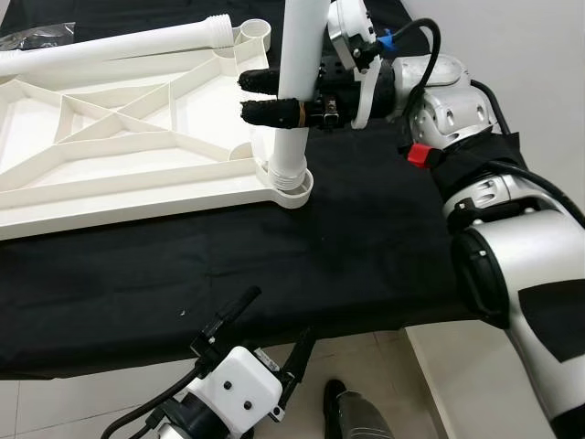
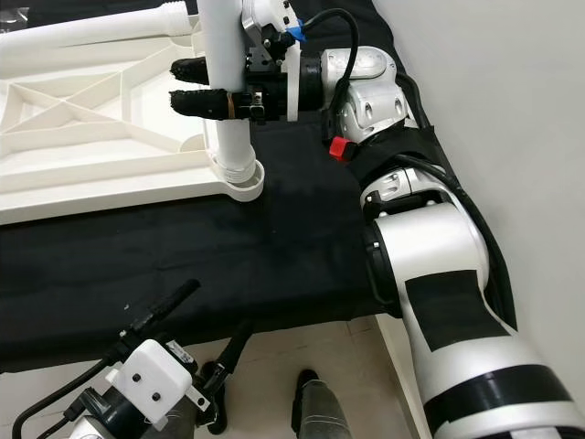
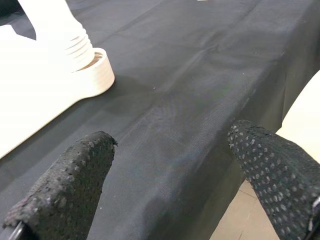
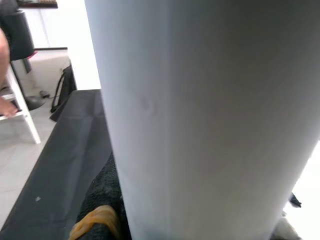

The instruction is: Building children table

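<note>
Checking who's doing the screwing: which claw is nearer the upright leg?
Right. The right claw is shut on the leg standing in the tabletop's corner socket; the left claw hangs open above the cloth's near edge.

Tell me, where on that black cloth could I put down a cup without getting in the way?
The cloth is bare between the tabletop and the near edge, and beside the robot's right arm. The far left is crowded: the tabletop, a loose leg, and the upright leg gripped by the right gripper at the corner socket. The open left gripper hangs above the near edge.
</note>
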You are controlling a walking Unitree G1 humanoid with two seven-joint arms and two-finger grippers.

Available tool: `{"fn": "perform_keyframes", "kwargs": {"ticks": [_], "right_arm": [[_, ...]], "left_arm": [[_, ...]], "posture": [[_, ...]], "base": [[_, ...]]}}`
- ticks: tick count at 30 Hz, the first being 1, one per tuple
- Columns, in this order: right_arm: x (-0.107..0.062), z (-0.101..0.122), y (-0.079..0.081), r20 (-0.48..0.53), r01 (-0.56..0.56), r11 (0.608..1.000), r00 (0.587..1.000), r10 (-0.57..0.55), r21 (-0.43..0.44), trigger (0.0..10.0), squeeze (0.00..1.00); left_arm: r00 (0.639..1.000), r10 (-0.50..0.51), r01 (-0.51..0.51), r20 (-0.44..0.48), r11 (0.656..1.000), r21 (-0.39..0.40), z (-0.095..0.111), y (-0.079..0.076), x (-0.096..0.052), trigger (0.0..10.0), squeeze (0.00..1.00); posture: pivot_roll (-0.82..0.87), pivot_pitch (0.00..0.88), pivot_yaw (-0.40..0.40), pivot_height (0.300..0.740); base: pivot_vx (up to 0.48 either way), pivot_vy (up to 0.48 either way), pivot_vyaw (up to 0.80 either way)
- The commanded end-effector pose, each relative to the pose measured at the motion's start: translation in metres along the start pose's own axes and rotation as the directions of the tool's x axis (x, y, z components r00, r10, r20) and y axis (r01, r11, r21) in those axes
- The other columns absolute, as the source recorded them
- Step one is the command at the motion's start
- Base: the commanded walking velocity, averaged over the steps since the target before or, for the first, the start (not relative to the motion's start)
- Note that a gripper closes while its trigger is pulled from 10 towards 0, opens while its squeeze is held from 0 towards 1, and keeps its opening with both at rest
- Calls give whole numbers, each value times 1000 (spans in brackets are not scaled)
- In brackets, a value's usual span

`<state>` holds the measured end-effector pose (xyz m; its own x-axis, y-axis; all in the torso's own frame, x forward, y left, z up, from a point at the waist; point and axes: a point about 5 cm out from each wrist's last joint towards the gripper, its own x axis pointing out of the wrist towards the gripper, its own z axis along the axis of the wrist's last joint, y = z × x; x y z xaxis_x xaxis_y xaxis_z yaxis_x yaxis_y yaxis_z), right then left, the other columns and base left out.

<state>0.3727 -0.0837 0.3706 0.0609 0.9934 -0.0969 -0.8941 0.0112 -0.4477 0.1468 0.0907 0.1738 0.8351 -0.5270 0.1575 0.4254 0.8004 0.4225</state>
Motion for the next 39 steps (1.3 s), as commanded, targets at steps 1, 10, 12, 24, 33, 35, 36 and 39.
{"fn": "perform_keyframes", "kwargs": {"ticks": [1,10,12,24,33,35,36,39], "right_arm": [[-4,-11,5,-62,-62,998,996,64,26,10000,0],[-4,-16,11,-57,-152,987,986,155,52,10000,0],[-3,-17,12,-55,-164,985,984,168,60,10000,0],[4,-23,35,-9,-306,937,950,312,168,10000,0],[13,-26,60,48,-429,880,902,429,202,10000,0],[14,-26,64,57,-450,869,892,449,204,10000,0],[14,-26,64,57,-450,869,892,449,204,10000,0],[17,-23,77,83,-510,837,859,504,196,10000,0]], "left_arm": [[1000,-17,17,-25,1000,-9,-2,-4,-3,10000,0],[1000,-17,17,-24,1000,-9,-2,-4,-2,10000,0],[1000,-17,16,-24,1000,-9,-2,-4,-2,10000,0],[1000,-14,14,-22,1000,-7,-2,-4,-1,10000,0],[1000,-13,13,-19,1000,-5,-2,-4,0,10000,0],[1000,-13,13,-19,1000,-4,-2,-4,1,10000,0],[1000,-13,13,-19,1000,-4,-2,-4,1,10000,0],[1000,-13,13,-18,1000,-3,-2,-3,1,10000,0]], "posture": [[68,372,-45,740],[63,372,-47,740],[63,373,-47,740],[50,373,-54,740],[48,373,-55,740],[48,373,-55,740],[48,373,-55,740],[48,373,-55,740]], "base": [[0,0,0],[0,0,0],[0,0,0],[0,0,0],[0,0,0],[0,0,0],[0,0,0],[0,0,0]]}}
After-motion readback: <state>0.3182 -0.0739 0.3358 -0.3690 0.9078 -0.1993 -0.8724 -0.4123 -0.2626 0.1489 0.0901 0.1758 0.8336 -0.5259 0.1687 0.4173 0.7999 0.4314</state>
